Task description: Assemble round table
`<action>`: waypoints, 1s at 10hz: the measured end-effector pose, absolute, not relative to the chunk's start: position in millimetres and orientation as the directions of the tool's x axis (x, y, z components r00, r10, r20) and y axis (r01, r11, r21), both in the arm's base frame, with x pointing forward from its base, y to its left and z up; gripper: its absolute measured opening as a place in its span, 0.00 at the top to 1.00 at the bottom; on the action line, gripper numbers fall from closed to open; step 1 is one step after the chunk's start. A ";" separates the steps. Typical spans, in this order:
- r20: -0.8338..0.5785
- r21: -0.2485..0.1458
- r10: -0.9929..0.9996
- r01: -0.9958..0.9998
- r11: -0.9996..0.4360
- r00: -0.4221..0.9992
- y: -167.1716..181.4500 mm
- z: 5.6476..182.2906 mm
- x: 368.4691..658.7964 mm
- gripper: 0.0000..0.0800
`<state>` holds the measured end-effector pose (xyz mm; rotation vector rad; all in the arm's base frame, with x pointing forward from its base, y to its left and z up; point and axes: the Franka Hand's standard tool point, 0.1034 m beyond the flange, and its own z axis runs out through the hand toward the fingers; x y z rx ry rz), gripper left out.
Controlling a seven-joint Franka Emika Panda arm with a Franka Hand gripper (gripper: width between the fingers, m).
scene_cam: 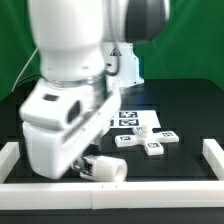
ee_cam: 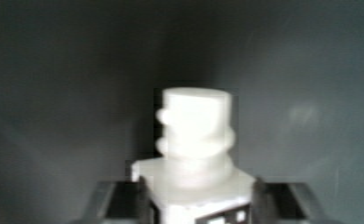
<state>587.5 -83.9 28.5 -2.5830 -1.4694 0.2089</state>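
Note:
My gripper (scene_cam: 88, 166) hangs low over the black table near the front rail. It is shut on the short white cylindrical leg (scene_cam: 106, 170), which lies roughly level and sticks out toward the exterior view's right. In the wrist view the leg (ee_cam: 197, 135) stands between the dark fingers (ee_cam: 118, 200), its stepped end pointing away from the gripper (ee_cam: 200, 198) and a tag showing at its held end. Low white tagged parts (scene_cam: 155, 148) lie on the table beyond it. I cannot tell whether they belong to the round disc.
The marker board (scene_cam: 137, 118) lies flat behind the tagged parts. White border rails run along the front (scene_cam: 120, 190) and the right side (scene_cam: 212, 150). The arm's bulky white body (scene_cam: 70, 60) hides the left half of the table.

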 end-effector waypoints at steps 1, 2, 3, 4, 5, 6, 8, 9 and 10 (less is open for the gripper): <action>-0.030 -0.196 0.819 0.800 -0.567 0.573 -101.6 31.7 578.2 0.83; -0.052 -0.217 0.740 0.716 -0.663 0.670 -112.8 29.0 565.5 0.83; -0.082 -0.244 0.678 0.645 -0.724 0.730 -121.3 26.5 557.0 0.96; -0.083 -0.241 0.676 0.643 -0.727 0.732 -125.0 27.5 556.9 0.99; -0.076 -0.253 0.708 0.673 -0.695 0.702 -125.7 29.1 556.2 1.00; -0.077 -0.254 0.708 0.673 -0.695 0.702 -125.1 28.1 555.7 1.00; -0.078 -0.254 0.704 0.669 -0.699 0.706 -125.3 28.0 555.5 1.00; -0.106 -0.232 0.601 0.568 -0.790 0.792 -127.3 35.3 558.4 1.00; -0.128 -0.202 0.473 0.444 -0.873 0.872 -122.6 50.0 562.0 0.86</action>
